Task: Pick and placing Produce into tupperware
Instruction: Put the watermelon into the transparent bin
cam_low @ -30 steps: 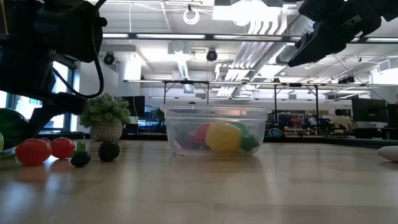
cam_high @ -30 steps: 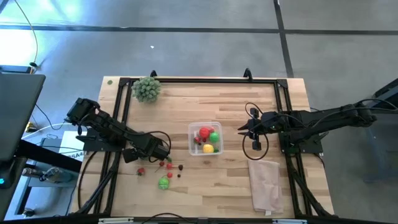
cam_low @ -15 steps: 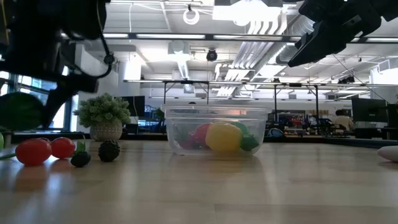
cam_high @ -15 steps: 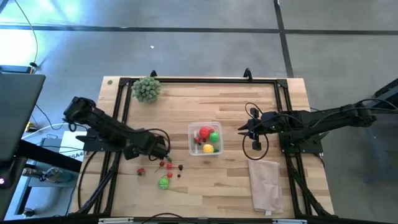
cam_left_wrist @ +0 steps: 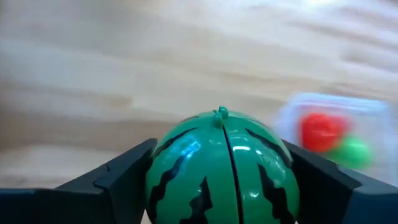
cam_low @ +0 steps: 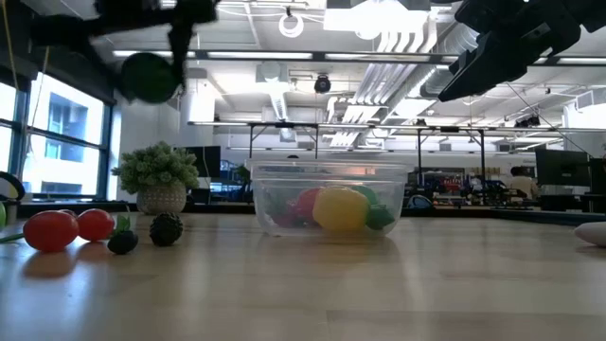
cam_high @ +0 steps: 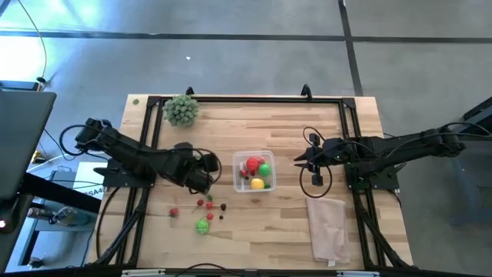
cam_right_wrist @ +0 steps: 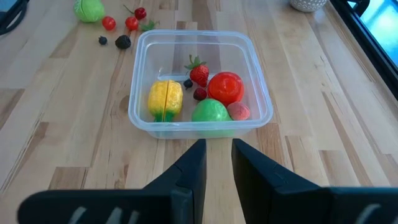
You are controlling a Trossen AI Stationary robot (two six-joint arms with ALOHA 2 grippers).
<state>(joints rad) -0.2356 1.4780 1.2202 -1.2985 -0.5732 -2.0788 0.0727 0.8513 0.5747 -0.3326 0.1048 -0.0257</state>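
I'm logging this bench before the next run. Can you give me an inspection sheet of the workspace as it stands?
Surface: wooden table, inside a black frame.
Job's things: clear tub mid-table holds a yellow piece, a strawberry, red and green pieces and berries. Striped melon held in the air by the left pincer. Green ball, small red pieces and dark berries lie loose on the table.
Clutter: potted plant at a far corner; folded cloth.
Grippers: left pincer shut on the melon beside the tub; right pincer waits facing the tub, nearly closed, empty.
Cables: loop hanging at the right arm.
Surroundings: grey floor; a lit hall beyond the table.
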